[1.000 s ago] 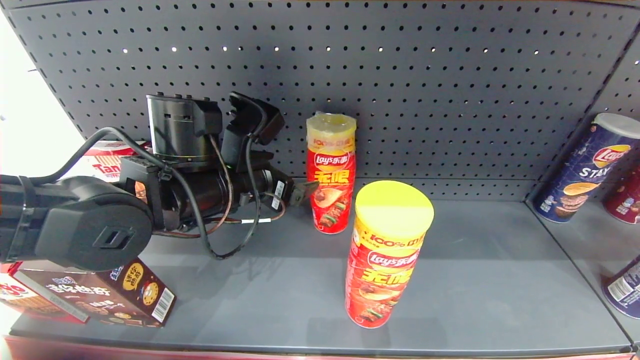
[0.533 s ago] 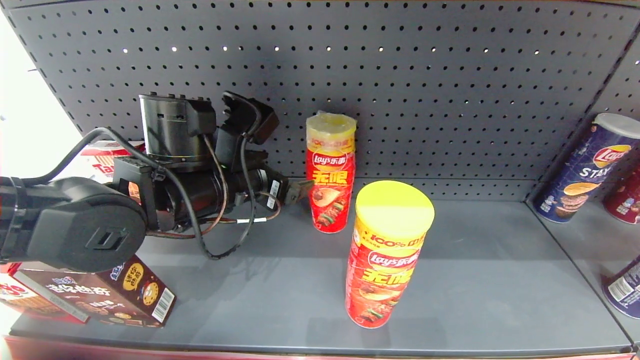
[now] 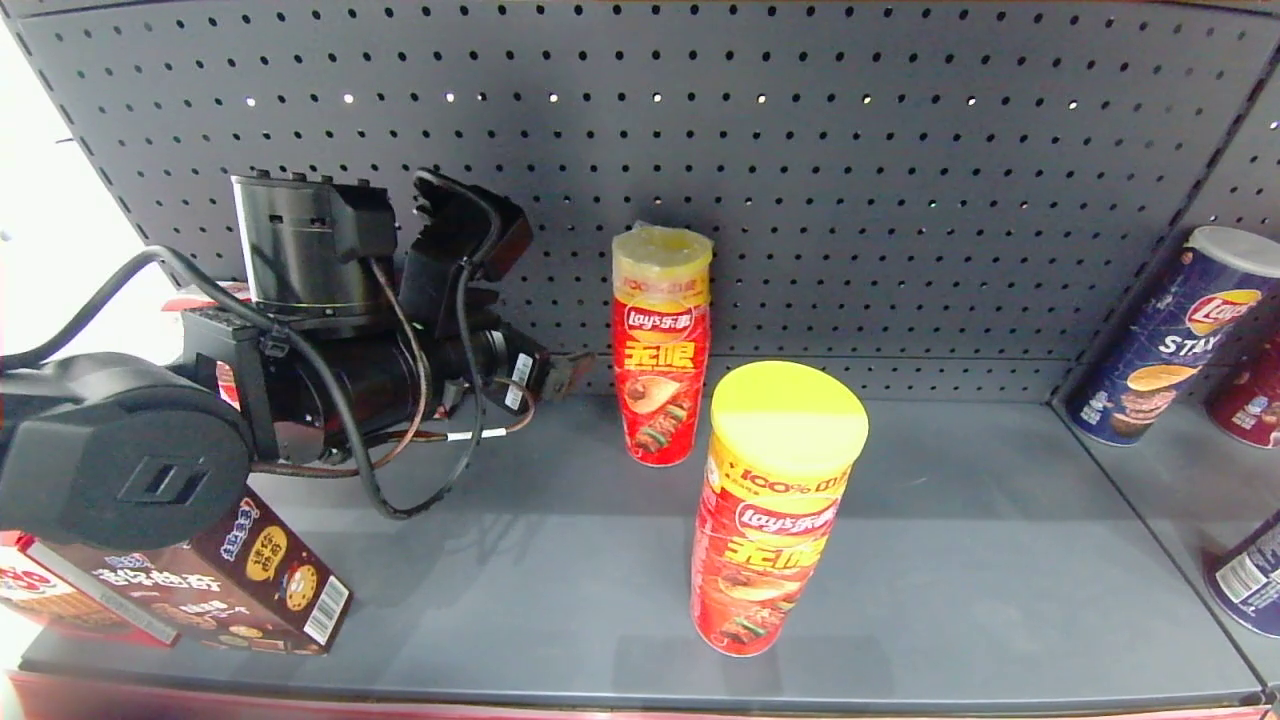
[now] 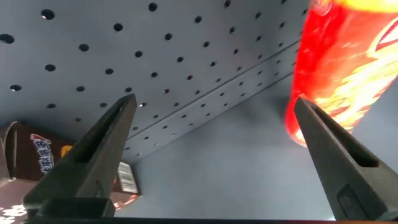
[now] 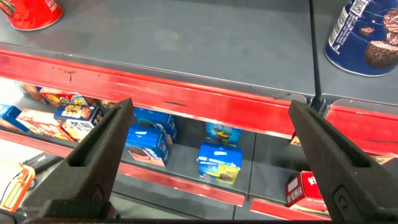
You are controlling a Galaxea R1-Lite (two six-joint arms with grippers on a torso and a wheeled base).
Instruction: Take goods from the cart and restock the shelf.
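Red rear can [image 4: 339, 71], cropped in left wrist view, stands near spread left claw [image 4: 212, 101]; right claw [image 5: 209, 104] likewise spread.

A dark grey back panel [image 3: 800, 150] with rows of small holes stands behind the grey shelf [image 3: 980, 560]. A red strip [image 5: 186, 89] runs along its front edge. Bright white light [image 3: 40, 250] shows beyond its left end.
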